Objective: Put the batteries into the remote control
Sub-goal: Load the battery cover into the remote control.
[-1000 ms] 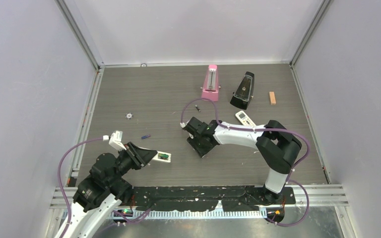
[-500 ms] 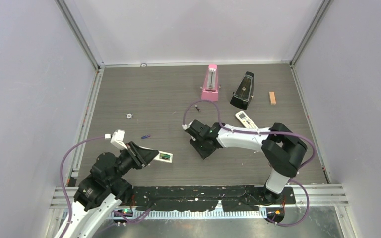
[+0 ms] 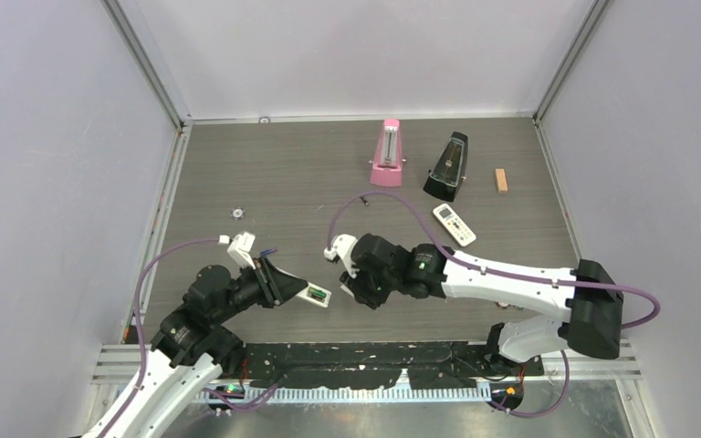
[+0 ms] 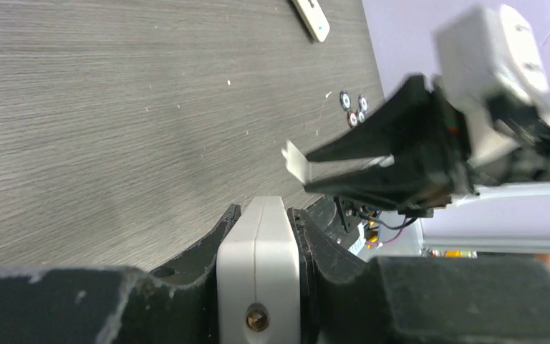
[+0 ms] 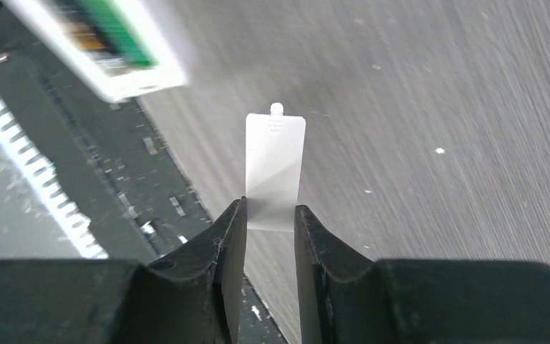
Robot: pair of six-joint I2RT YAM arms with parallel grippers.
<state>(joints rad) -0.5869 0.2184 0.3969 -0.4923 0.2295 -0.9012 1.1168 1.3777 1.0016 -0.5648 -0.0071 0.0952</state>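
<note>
Pinching battery cover (image 5: 275, 154) — right gripper (image 5: 270, 211), nearly closed

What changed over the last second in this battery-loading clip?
The right end effector moved nearer the front edge and now pinches a thin white cover close to the remote control. The left end effector, shut on it, carried it slightly rightward. The pink metronome, black metronome, orange block and broad remote stayed put.
</note>
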